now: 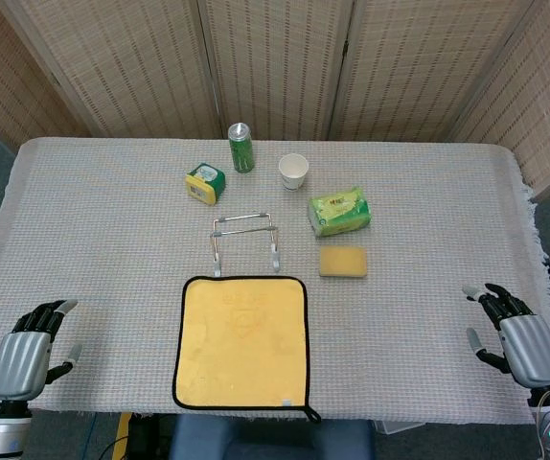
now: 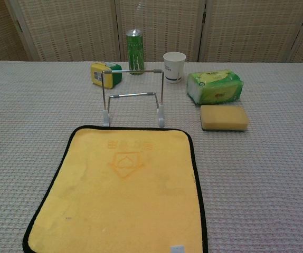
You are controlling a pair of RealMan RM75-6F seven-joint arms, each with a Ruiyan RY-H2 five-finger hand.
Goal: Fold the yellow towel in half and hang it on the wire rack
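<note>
While both hands sit idle at the near table corners, the yellow towel (image 1: 242,340) lies flat and unfolded at the front centre of the table (image 1: 93,230), black trim all round. Wire rack (image 1: 244,240) stands upright just behind the towel's far edge (feet just at the trim in the chest view, contact unclear). Left hand (image 1: 28,356) and right hand (image 1: 515,333): fingers apart, holding nothing, both well apart from the towel. Behind the rack: green can (image 1: 241,148), white paper cup (image 1: 294,172), small green-yellow box (image 1: 205,183). Right of the rack: green tissue pack (image 1: 339,212), with a yellow sponge (image 1: 342,261) just in front of it.
</note>
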